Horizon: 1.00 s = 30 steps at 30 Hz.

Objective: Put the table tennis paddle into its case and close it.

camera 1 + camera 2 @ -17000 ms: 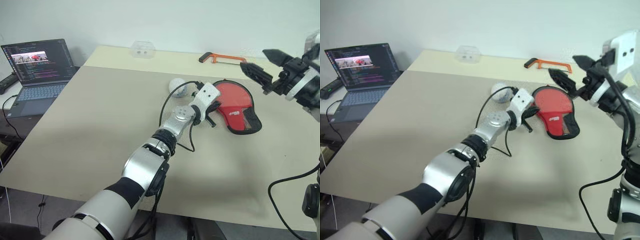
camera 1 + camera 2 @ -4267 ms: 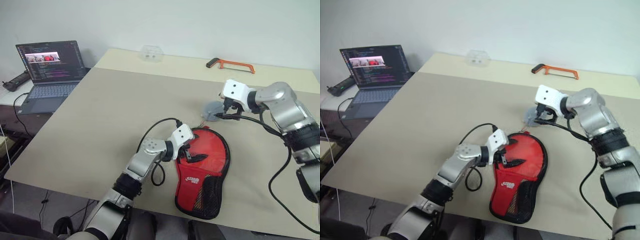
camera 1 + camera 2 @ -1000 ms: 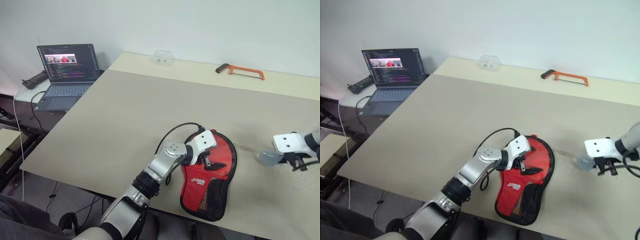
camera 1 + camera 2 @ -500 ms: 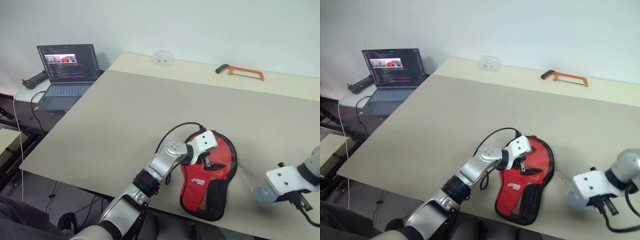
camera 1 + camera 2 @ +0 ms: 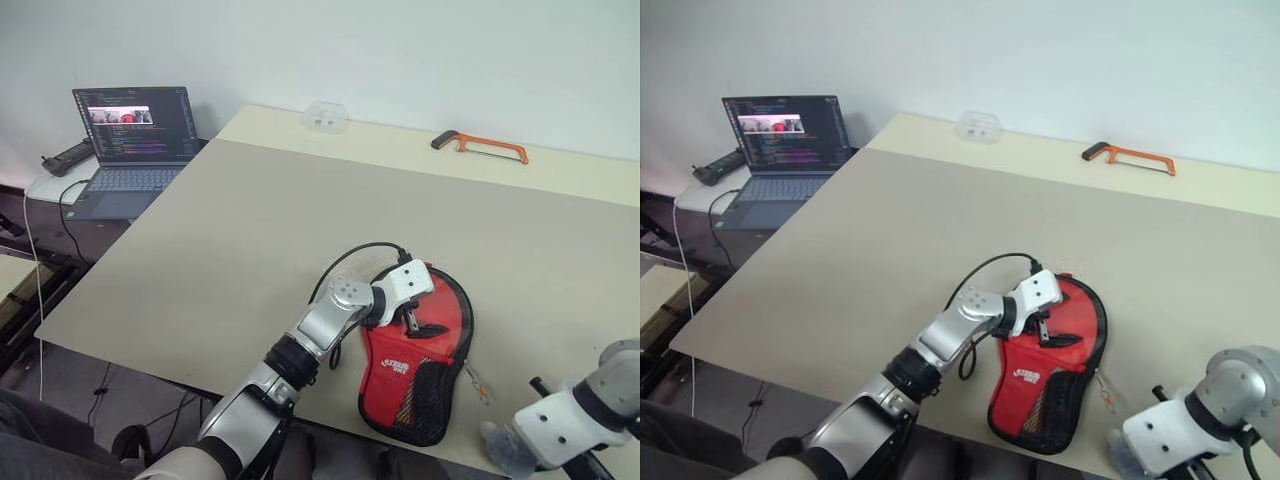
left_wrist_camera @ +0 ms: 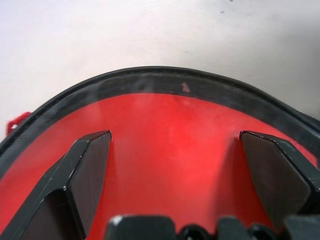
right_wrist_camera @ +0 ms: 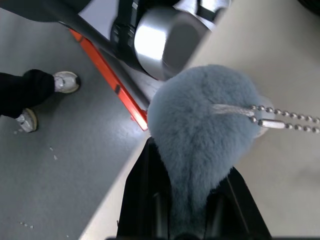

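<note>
Lying case (image 5: 418,355), narrow end twd robot

— What do you have beyond the job itself?
— You've got an open laptop (image 5: 128,140) on a low side stand off the surface's (image 5: 240,230) left edge, its screen lit. An orange hacksaw (image 5: 480,146) lies along the far edge, well apart from a small clear plastic box (image 5: 326,115). A grey fur pompom (image 7: 205,135) hangs on a bead chain (image 7: 280,122).

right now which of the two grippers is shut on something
The right gripper, clamped on the grey fluffy pompom with a bead chain. The left gripper is spread open over the case.
</note>
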### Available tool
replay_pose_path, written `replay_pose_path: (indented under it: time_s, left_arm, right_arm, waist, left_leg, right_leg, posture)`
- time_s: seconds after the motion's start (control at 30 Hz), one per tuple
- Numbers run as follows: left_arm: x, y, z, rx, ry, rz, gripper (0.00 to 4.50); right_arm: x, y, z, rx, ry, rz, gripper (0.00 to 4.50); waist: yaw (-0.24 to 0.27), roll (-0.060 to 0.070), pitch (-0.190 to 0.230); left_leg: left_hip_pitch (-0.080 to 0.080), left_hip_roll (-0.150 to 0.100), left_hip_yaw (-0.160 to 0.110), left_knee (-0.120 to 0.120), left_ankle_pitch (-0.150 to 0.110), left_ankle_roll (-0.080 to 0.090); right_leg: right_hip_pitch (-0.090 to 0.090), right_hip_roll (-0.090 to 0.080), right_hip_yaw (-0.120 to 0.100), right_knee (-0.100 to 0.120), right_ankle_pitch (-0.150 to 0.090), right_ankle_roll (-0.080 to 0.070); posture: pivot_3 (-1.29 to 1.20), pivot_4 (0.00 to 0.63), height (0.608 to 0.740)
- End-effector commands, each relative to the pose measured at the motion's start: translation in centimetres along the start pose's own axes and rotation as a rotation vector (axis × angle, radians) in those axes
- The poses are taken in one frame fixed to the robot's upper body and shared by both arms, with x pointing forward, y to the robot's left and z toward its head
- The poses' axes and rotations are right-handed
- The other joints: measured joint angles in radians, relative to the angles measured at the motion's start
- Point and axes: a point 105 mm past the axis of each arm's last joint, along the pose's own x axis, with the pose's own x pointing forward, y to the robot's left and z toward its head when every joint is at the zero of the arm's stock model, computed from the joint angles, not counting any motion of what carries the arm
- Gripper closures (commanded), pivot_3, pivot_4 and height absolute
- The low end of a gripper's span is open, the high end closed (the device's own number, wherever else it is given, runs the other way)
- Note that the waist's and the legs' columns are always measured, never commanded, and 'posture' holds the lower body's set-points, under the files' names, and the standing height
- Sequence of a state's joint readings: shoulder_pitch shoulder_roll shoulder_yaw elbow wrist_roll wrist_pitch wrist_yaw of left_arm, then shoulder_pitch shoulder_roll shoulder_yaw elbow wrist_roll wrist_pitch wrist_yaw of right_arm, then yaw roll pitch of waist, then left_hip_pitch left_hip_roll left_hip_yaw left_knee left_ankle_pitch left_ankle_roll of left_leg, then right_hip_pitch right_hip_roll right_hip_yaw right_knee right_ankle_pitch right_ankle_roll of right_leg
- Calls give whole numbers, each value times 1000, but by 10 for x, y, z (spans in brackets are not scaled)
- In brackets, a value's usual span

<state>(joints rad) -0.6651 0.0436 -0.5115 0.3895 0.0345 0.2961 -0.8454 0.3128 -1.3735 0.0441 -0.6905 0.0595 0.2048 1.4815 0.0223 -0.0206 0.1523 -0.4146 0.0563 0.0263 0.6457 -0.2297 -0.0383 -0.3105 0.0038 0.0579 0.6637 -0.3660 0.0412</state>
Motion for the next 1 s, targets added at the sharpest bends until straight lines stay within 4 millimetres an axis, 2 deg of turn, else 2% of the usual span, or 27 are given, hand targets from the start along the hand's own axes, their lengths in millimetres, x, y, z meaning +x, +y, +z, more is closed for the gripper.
replay_pose_path:
  time_s: [0.03, 0.2, 0.4, 0.63, 0.83, 1.0]
  left_arm:
    - [-7, -1, -44, -49, 160, 8, 0]
    - [-8, -1, -45, -47, 168, 5, 0]
    - [-9, -3, -46, -40, 175, 0, 0]
    - [-8, -2, -46, -35, 176, -2, 0]
    - [-7, -3, -46, -34, 175, -4, 0]
    - [-7, -4, -47, -38, 175, -6, 0]
  right_arm:
    - [28, 39, 36, -92, -166, 230, 4271]
    - [34, 51, 55, -130, -220, 277, 4273]
    - [36, 56, 65, -144, -238, 287, 4278]
    - [35, 48, 58, -126, -211, 259, 4278]
    - [23, 9, 27, -63, -99, 90, 4282]
    - [2, -20, 17, -45, -70, -33, 4288]
  waist:
    - [2, -1, -1]
    - [4, -3, -2]
    - [-13, -5, -1]
    - [-20, -5, -1]
    - [-23, -5, -1]
    - [-23, -5, -1]
  left_leg:
    - [-1, 0, 0, -1, 0, 0]
    - [-1, 4, -2, -1, 1, -4]
    - [4, 3, -3, 0, -1, -2]
    - [8, 3, -3, 0, -1, -2]
    - [9, 3, -3, 0, -1, -2]
    - [10, 4, -2, 0, -1, -2]
  right_leg:
    - [1, 1, 0, -2, 0, -1]
    - [6, 6, 1, -6, -5, -4]
    - [9, 7, 8, -1, -5, -5]
    - [12, 3, 9, 0, -4, -3]
    - [12, 3, 10, 0, -4, -3]
    - [12, 3, 11, 1, -4, -3]
  posture:
    - [0, 150, 740]
    - [0, 150, 740]
    - [0, 150, 740]
    - [0, 150, 740]
    - [0, 150, 740]
    - [0, 150, 740]
